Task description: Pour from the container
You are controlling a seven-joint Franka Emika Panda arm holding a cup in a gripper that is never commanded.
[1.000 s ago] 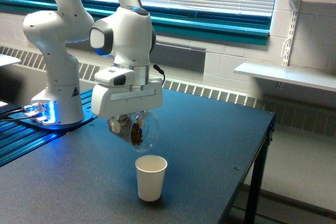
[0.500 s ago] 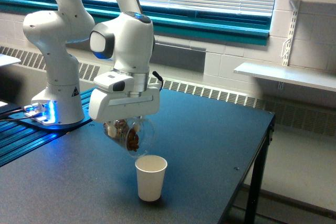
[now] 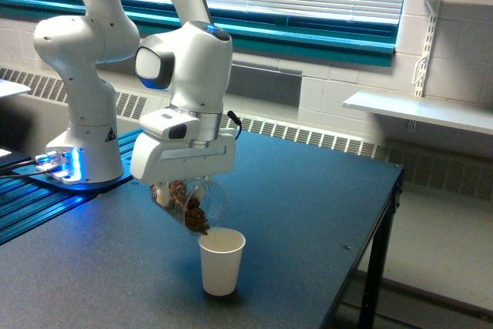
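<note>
In the exterior view my gripper (image 3: 183, 189) is shut on the container (image 3: 192, 204), a clear plastic cup tipped steeply so its wide rim faces down and to the view's right. Brown pieces have slid to its lower lip, just above the left rim of the white paper cup (image 3: 221, 261). The paper cup stands upright on the dark table (image 3: 308, 213), directly below the container's mouth. My fingers are mostly hidden under the white hand housing.
The arm's white base (image 3: 81, 144) stands at the exterior view's left on a blue-lit rail. The table's right edge (image 3: 389, 206) drops off to the floor. A white shelf (image 3: 420, 109) juts from the wall at the right.
The hand has stayed at about the same height and tilted the container further. The brown pieces have slid toward the rim, now close over the paper cup.
</note>
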